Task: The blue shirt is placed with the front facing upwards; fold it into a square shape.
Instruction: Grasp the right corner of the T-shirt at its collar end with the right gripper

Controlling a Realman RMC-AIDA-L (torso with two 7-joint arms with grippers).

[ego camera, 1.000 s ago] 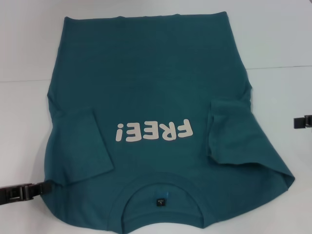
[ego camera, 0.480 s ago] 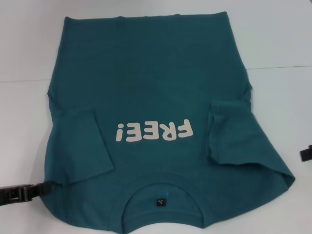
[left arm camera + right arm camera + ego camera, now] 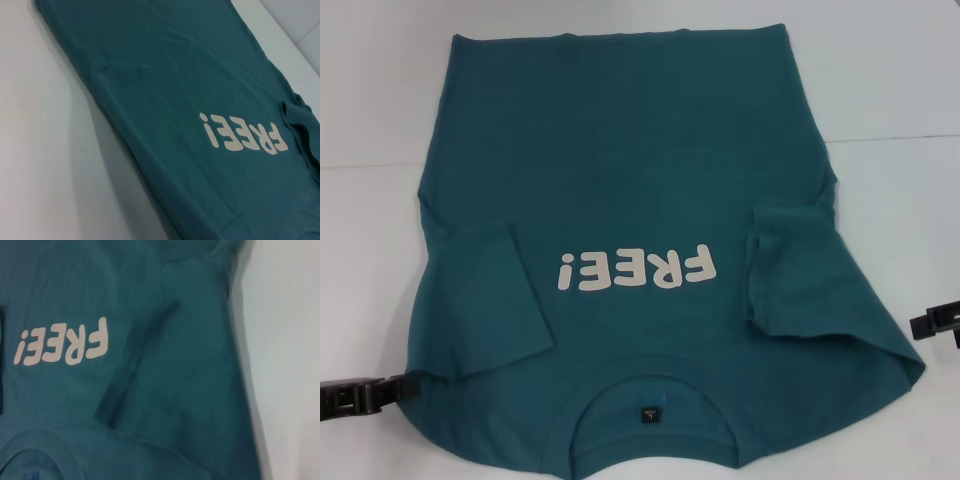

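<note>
shirt (image 3: 640, 180) unmoved | left hand (image 3: 405, 385) unmoved | right hand (image 3: 920, 325) lower, nearer shirt

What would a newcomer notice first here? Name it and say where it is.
The blue shirt fills most of the white table, front up, both sleeves folded in over the body, collar nearest the robot. Its white FREE! lettering reads upside down in the head view. The left gripper sits at the shirt's near left edge; the right gripper is just off its right edge.
</note>
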